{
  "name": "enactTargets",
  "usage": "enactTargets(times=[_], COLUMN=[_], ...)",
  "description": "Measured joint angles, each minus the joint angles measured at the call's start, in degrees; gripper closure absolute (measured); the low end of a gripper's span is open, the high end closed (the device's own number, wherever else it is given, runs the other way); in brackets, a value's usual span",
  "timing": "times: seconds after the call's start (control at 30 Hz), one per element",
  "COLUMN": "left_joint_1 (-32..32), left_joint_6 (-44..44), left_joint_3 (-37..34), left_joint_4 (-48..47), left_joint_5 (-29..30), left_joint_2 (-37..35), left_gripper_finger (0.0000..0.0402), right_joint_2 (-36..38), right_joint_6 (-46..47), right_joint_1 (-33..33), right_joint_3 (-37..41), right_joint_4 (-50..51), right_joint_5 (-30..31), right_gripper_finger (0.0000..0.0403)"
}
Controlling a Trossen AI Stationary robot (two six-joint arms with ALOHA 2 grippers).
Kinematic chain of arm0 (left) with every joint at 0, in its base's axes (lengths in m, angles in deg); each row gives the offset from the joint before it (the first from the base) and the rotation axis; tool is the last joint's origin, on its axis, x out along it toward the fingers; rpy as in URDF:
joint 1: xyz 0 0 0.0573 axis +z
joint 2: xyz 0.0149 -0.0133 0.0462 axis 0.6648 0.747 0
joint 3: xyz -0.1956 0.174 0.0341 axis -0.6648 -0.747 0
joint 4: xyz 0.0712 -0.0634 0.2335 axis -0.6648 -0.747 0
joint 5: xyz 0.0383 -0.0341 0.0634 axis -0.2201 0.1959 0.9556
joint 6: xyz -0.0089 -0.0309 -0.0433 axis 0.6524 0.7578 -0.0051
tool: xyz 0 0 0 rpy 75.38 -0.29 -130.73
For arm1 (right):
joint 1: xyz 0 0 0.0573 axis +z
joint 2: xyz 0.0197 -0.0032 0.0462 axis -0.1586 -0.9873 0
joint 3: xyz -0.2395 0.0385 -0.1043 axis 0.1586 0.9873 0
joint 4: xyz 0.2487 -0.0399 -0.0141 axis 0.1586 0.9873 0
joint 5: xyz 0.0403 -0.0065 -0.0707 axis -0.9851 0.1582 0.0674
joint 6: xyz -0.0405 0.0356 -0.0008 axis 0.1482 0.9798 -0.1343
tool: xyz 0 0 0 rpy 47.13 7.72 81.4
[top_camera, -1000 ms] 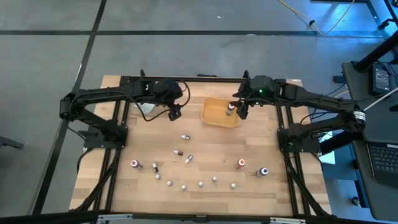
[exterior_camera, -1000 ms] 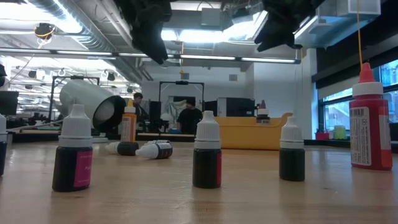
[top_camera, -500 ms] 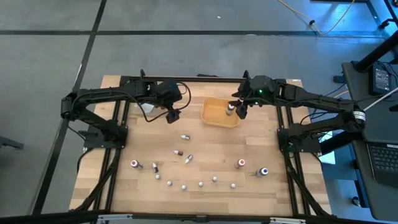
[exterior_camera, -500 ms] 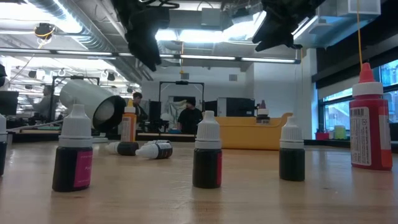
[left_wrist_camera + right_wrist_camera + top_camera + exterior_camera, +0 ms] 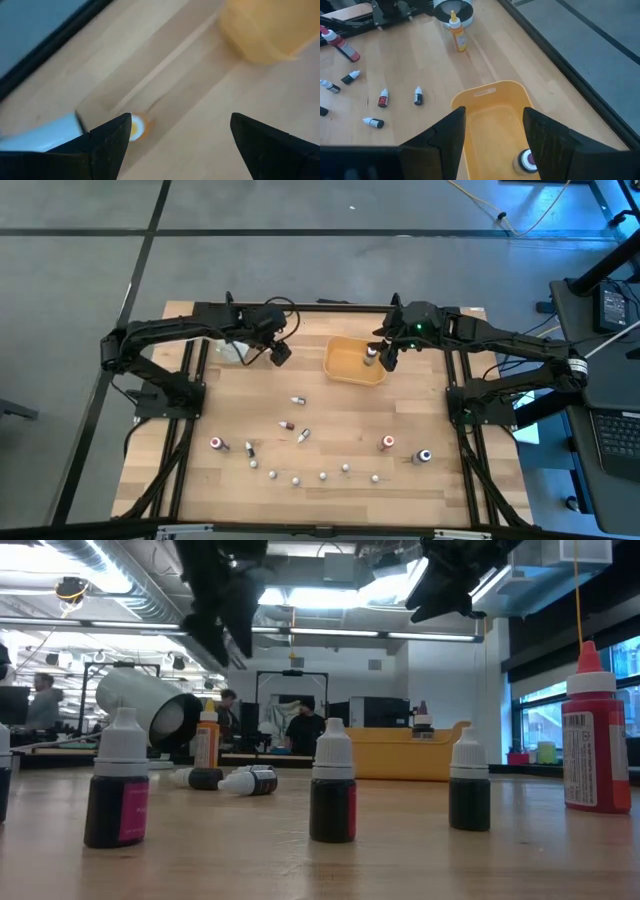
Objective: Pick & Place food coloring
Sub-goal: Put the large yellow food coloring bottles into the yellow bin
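The left pincer [image 5: 281, 352] hangs over the table [image 5: 330, 430] at about 11 o'clock from its middle, fingers spread wide and holding nothing. Just beside it, toward 9 o'clock, lies the white cylinder [image 5: 232, 350] on its side, with an orange bottle [image 5: 458, 32] standing next to the cylinder's open end.

The right pincer [image 5: 388, 356] hovers over the 3 o'clock edge of the tray [image 5: 340, 366], which sits at about 12 o'clock on the table. Its fingers stand partly apart and nothing shows between them. 1 small bottle [image 5: 370, 358] stands inside the tray, just beside this pincer.

The rest of the food coloring is spread over the table toward 6 o'clock. 3 vials [image 5: 297, 400] lie near the middle. A red-capped bottle [image 5: 386, 443] and a blue-capped bottle [image 5: 423, 456] stand at about 4 o'clock, another red-capped one [image 5: 215, 444] at about 8 o'clock. A curved row of white-capped vials [image 5: 322, 476] runs along the 6 o'clock side, upright and well apart from each other.
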Motion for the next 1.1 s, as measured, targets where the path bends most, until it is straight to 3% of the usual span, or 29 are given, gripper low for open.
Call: enactTargets(times=[0.47, 0.83, 1.1], left_joint_1=[6.43, 7.30, 7.16], left_joint_6=[4.12, 6.63, 7.07], left_joint_3=[-0.01, -0.01, -0.01], left_joint_4=[-1.24, -2.39, -3.23], left_joint_5=[-2.08, -1.77, -2.14], left_joint_2=[9.51, 14.06, 17.44], left_gripper_finger=[0.0068, 0.0068, 0.0102], right_joint_2=[0.00, 0.00, 0.00], right_joint_6=[-0.01, -0.01, -0.05], right_joint_1=[0.00, 0.00, 0.00], right_joint_3=[0.00, 0.00, 0.00], right_joint_4=[0.00, 0.00, 0.00], right_joint_5=[0.00, -0.03, 0.00], right_gripper_finger=[0.0203, 0.0203, 0.0203])
